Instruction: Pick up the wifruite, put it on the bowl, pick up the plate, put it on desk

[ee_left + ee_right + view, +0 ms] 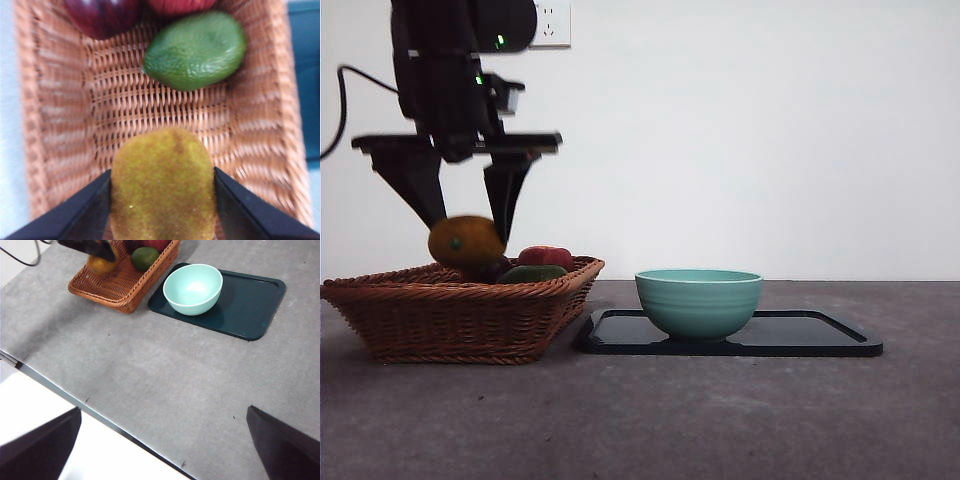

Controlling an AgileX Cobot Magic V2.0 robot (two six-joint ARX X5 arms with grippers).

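Observation:
My left gripper (470,225) is shut on the wifruite (466,241), a small oval orange-brown fruit, and holds it just above the brown wicker basket (400,310). The left wrist view shows the fruit (162,182) filling the gap between the two black jaws, over the basket's weave. The mint-green bowl (699,301) stands empty on a flat black tray (820,333), to the right of the basket; it also shows in the right wrist view (193,288). My right gripper (162,447) is open, high above the desk (150,370) near its front edge, away from the objects.
A green fruit (196,50), a red fruit (546,256) and a dark purple fruit (102,17) lie in the basket. The black tray (250,305) sits right of the basket. The desk's front edge (100,412) runs below the right gripper.

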